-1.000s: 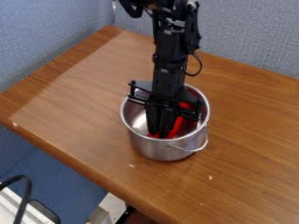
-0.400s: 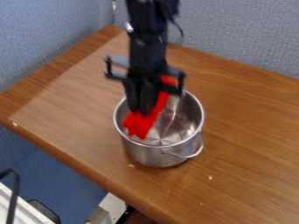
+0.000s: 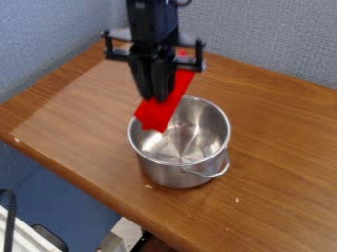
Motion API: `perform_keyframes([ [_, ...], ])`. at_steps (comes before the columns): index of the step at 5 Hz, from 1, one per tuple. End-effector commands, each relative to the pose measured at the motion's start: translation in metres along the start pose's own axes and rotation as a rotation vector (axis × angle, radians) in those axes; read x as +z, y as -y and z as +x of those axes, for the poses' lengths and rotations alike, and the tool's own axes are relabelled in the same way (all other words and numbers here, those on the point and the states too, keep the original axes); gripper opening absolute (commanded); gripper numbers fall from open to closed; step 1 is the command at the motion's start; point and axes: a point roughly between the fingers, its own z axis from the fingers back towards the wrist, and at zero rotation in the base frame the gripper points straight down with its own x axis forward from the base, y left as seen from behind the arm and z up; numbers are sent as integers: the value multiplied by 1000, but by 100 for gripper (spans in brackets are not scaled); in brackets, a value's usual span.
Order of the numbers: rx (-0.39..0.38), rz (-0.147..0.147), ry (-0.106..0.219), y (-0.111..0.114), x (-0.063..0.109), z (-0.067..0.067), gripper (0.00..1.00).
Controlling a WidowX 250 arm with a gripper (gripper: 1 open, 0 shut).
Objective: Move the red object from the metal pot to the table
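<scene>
- We see the gripper (image 3: 161, 91), pointing down, clamped on the red object (image 3: 164, 106), its jaws nearly closed.
- The red object hangs tilted over the metal pot (image 3: 184, 148), at the rim's 11 o'clock edge, its lower end near the rim.
- The pot stands on the wooden bench (image 3: 66, 103).

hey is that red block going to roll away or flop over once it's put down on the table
Probably not. The red block looks flat-sided, so it likely won't roll. It keeps a straight shape hanging from the gripper above the metal pot, so it seems stiff. Its smooth surface might slide slightly on the table.
</scene>
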Motion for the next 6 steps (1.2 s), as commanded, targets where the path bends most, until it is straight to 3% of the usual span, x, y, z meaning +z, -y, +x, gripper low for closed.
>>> perform_keyframes([
  [1, -42, -13, 55, 24, 11, 7, 0],
  [2, -60, 2, 36, 50, -13, 7, 0],
  [3, -108, 32, 38, 82, -36, 2, 0],
  [4, -185, 57, 17, 111, -64, -3, 0],
  [5, -245, 69, 15, 136, -89, -2, 0],
  [6, -262, 83, 30, 135, -104, -7, 0],
])
